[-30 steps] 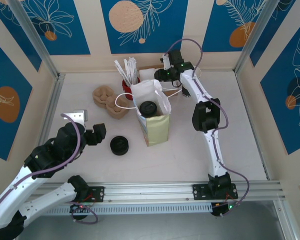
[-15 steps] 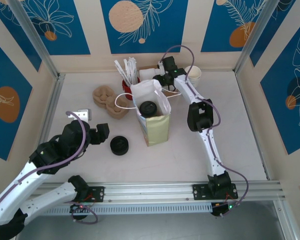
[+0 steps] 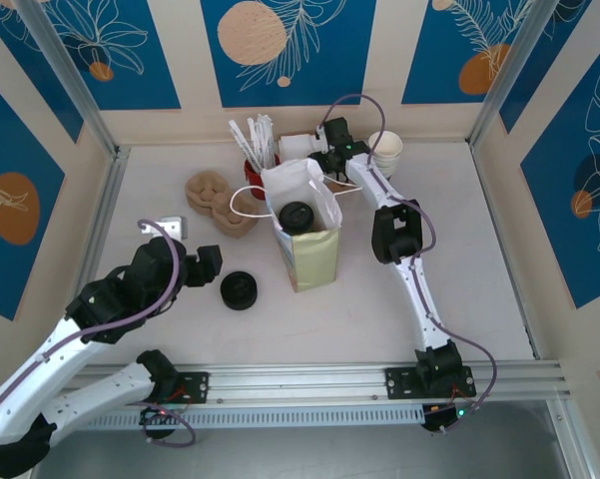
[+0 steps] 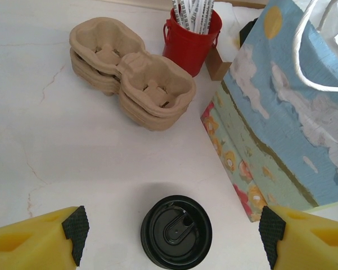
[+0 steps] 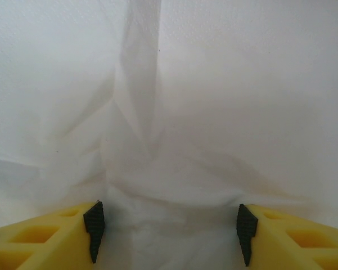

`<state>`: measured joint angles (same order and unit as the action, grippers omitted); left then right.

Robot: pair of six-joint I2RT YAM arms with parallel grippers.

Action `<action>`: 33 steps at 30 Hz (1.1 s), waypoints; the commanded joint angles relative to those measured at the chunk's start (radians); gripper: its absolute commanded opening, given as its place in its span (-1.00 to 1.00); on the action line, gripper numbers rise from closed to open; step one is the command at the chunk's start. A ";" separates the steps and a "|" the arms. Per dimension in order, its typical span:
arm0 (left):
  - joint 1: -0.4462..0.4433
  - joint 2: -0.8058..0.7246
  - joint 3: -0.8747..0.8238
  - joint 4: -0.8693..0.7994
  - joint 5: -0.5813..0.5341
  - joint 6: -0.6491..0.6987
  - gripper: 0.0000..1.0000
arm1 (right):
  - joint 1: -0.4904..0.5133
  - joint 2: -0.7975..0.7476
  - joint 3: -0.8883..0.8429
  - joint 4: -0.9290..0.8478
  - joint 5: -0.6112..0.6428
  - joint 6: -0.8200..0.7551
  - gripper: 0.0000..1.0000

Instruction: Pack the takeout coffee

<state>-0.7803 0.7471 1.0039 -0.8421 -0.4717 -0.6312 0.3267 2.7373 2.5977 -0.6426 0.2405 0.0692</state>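
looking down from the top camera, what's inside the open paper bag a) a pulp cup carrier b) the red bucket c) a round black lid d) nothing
C: a round black lid shows down inside the open mouth of the paper bag.

takeout coffee (image 3: 298, 216) sides hidden in bag (image 3: 314, 261), straws (image 4: 194, 11) cropped

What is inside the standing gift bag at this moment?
The bag is open at the top, and what looks like the takeout coffee shows there by its round black lid. Its sides and the bag's floor are hidden by the bag's walls.
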 commanded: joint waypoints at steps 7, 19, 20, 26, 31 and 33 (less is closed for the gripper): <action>-0.004 0.015 -0.005 0.035 0.007 -0.012 0.62 | 0.007 0.017 0.037 -0.013 -0.010 -0.005 0.11; -0.004 0.060 0.015 0.038 0.033 0.009 0.62 | 0.008 -0.048 0.037 -0.014 -0.057 -0.009 -0.42; -0.004 0.061 0.018 0.033 0.029 0.009 0.62 | 0.008 -0.055 0.036 -0.014 -0.058 -0.009 -0.43; -0.004 0.053 0.022 0.031 0.028 0.013 0.62 | 0.006 -0.118 0.035 -0.026 -0.063 0.000 -0.54; -0.005 0.049 0.020 0.029 0.027 0.012 0.62 | 0.006 -0.179 0.030 -0.036 -0.069 0.010 -0.60; -0.004 0.045 0.017 0.029 0.029 0.011 0.62 | 0.005 -0.201 0.030 -0.045 -0.067 0.012 -0.60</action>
<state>-0.7803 0.8089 1.0004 -0.8017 -0.4454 -0.6266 0.3283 2.6259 2.6030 -0.6746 0.1909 0.0704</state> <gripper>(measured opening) 0.812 0.200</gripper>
